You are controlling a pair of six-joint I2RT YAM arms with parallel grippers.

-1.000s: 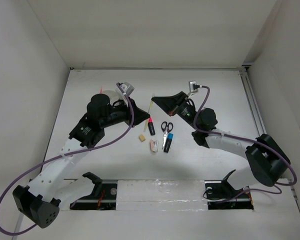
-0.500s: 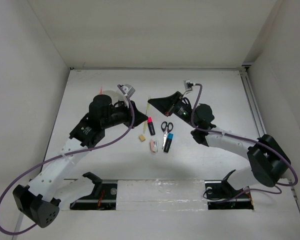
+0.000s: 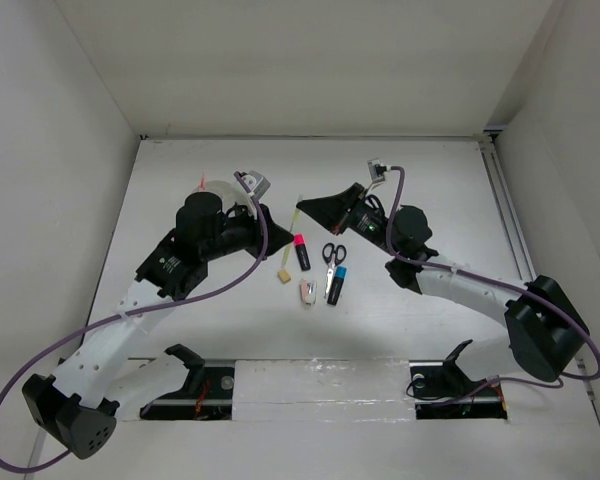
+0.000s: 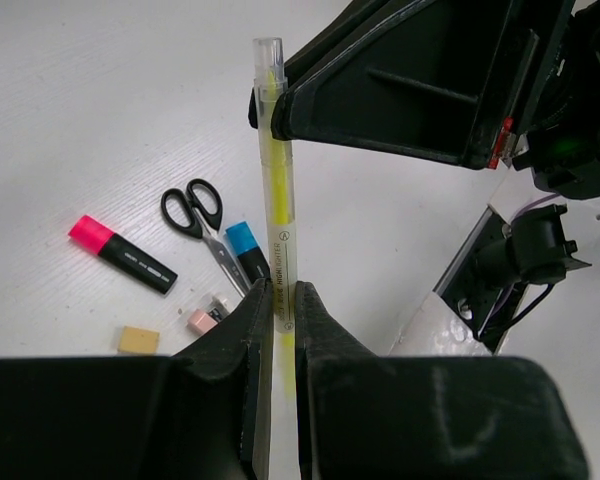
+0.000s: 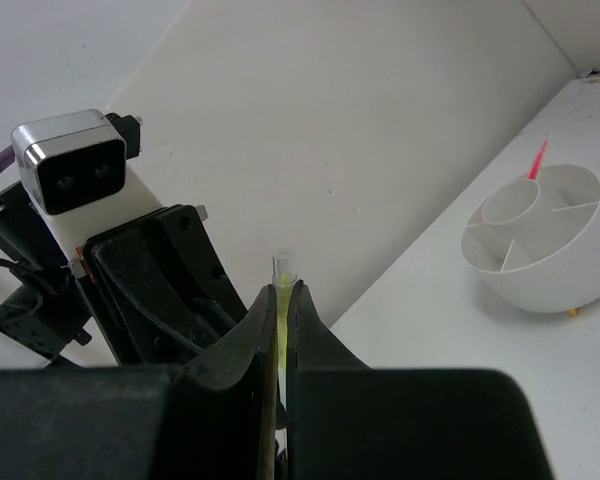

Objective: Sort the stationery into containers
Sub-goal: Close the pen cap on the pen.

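Currently thin yellow stick (image 4: pixel 278 180) is clamped by left hand (image 4: pixel 280 292) nr the middle, by right hand (image 5: pixel 283 292) nr one end.

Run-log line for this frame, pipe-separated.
left gripper: shut on yellow stick | right gripper: shut on same stick | tray: pink pen inside | scissors: on table

The left arm (image 3: pixel 130 310) comes up from its base, bends at the elbow and sends its wrist off to the right. The right arm (image 3: pixel 460 290) mirrors it with its wrist aimed left, so the 2 grippers meet almost tip to tip. The left gripper (image 4: pixel 278 300) has both fingers pressed tight on a thin yellow stick (image 4: pixel 277 190). The right gripper (image 5: pixel 282 295) pinches the same stick near its clear far end, jaws nearly together.
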